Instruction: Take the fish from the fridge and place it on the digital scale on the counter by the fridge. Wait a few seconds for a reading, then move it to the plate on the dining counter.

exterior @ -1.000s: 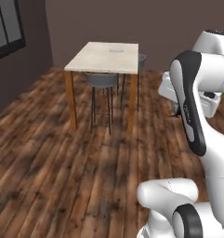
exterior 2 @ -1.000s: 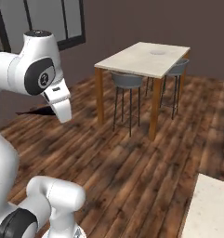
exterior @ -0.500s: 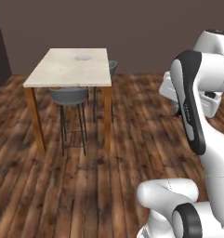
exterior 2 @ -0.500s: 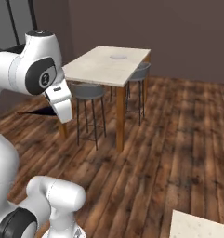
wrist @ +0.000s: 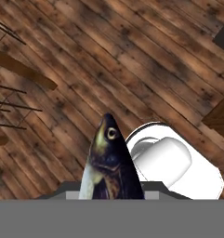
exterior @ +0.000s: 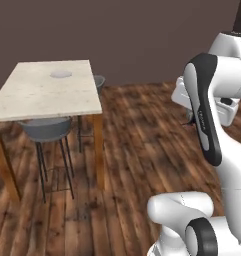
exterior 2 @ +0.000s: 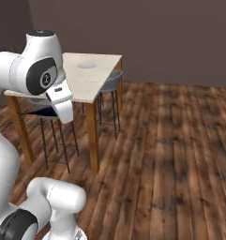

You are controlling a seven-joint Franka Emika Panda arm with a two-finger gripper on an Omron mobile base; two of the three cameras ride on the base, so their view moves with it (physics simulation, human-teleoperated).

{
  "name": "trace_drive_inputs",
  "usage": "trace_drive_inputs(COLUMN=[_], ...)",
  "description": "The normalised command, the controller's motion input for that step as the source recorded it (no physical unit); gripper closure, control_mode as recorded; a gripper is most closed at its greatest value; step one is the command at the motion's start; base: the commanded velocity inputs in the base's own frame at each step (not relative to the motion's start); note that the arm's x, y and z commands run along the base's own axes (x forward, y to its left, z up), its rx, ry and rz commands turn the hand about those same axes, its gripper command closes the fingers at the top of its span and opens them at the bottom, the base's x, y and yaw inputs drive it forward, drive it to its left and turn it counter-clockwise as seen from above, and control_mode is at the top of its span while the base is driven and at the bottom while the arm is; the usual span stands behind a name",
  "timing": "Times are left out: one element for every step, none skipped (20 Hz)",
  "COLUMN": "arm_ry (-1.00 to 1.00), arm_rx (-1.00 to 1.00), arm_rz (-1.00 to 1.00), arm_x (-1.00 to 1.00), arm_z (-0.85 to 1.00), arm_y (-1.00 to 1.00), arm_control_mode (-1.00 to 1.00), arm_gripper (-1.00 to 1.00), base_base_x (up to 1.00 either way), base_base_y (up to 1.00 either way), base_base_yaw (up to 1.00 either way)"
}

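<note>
fish (wrist: 108, 162) is in the claw, low centre of the hand view; jaws closed narrow on its body, grip point itself hidden below the frame edge; head and eye poke up toward frame top, so the long axis runs along the claw's line, head away from the hand, tail out of sight; wood floor (wrist: 146, 60) below it, nothing supporting it; judgement: small, light, slim, skin looks glossy so likely slippery; stiff enough to stick out unsupported; best hold is across the thick mid-body, not the tapering tail, else it could slide out; plate (exterior: 60, 74) sits toward the far end of the dining worktop (exterior: 47, 95), upper left of the left base view; also upper left in the right base view (exterior 2: 86, 65); well apart from the arm.
</note>
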Motion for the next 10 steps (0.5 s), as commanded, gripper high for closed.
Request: trace_drive_inputs(arm_ry=[0.00, 0.00, 0.00, 0.00, 0.00, 0.00, 0.00, 0.00, 0.00, 0.00], arm_rx=[0.00, 0.00, 0.00, 0.00, 0.00, 0.00, 0.00, 0.00, 0.00, 0.00], arm_rz=[0.00, 0.00, 0.00, 0.00, 0.00, 0.00, 0.00, 0.00, 0.00, 0.00], arm_x=[0.00, 0.00, 0.00, 0.00, 0.00, 0.00, 0.00, 0.00, 0.00, 0.00], arm_z=[0.00, 0.00, 0.00, 0.00, 0.00, 0.00, 0.00, 0.00, 0.00, 0.00], arm_y=[0.00, 0.00, 0.00, 0.00, 0.00, 0.00, 0.00, 0.00, 0.00, 0.00], arm_control_mode=[1.00, 1.00, 1.00, 1.00, 1.00, 1.00, 1.00, 1.00, 1.00, 1.00], arm_gripper=[1.00, 1.00, 1.00, 1.00, 1.00, 1.00, 1.00, 1.00, 1.00, 1.00], base_base_x=[1.00, 1.00, 1.00, 1.00, 1.00, 1.00, 1.00, 1.00, 1.00, 1.00], base_base_y=[0.00, 0.01, 0.00, 0.00, 0.00, 0.00, 0.00, 0.00, 0.00, 0.00], base_base_yaw=[-0.25, -0.24, -0.23, -0.22, -0.20, -0.17, -0.13, -0.11, -0.06, -0.03])
